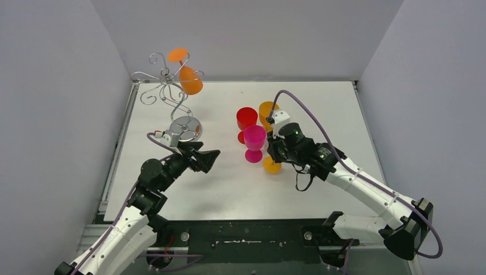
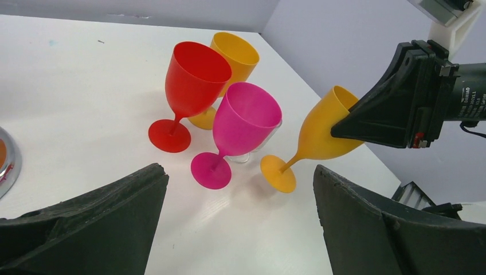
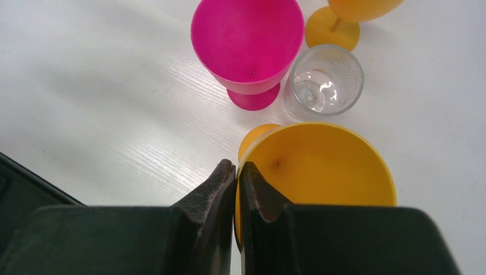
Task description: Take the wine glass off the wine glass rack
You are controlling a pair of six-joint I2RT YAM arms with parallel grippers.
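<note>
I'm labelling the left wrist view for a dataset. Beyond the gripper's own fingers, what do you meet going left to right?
rack base at the left edge → red glass → pink glass → tilted orange glass → right gripper, shut on that glass's rim.

Top cam: high, behind my bases, looking down over the whole table (image 1: 229,189). Left wrist cam: low, facing across it toward my right side, mid range. Right wrist cam: straight down, very close. All three share the pink glass (image 1: 254,137) and tilted yellow glass (image 2: 324,134).
</note>
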